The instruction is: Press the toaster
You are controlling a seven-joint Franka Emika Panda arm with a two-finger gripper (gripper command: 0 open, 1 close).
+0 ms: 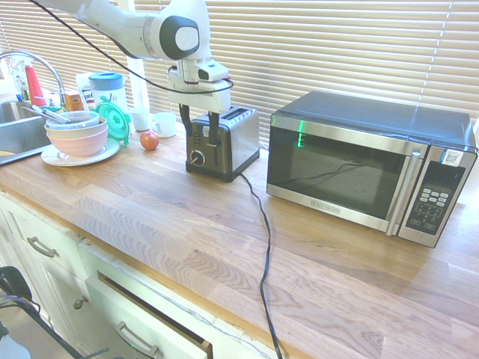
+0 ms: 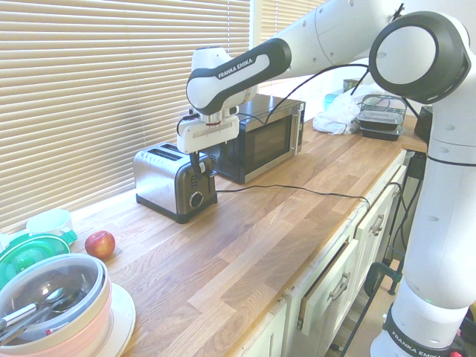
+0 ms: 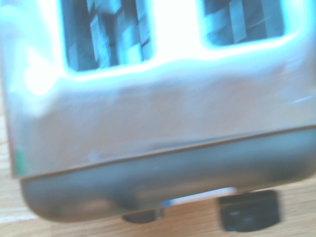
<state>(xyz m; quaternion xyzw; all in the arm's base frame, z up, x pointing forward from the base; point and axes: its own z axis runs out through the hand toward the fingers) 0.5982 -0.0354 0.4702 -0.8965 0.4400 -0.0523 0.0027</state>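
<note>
Hanging over one toaster (image 1: 222, 142) – two slots – one end effector (image 1: 200, 132), fingers spread apart, beside one microwave (image 1: 367, 164)

The toaster (image 1: 224, 142) is showing brushed steel sides with a soft sheen, and its front panel is looking like matt black plastic with a round knob. In the wrist view its top (image 3: 163, 108) is glaring brightly, smooth metal around two dark slots. The desk (image 1: 150, 217) is presenting warm planked wood, smooth and lightly glossy, grain running lengthwise. The microwave (image 1: 367, 168) is gleaming with steel trim and a dark, reflective glass door. The arm (image 2: 446, 186) is wearing glossy white plastic shells. The cord (image 1: 263, 247) is lying matt black. The apple (image 1: 150, 140) is shining red.
</note>
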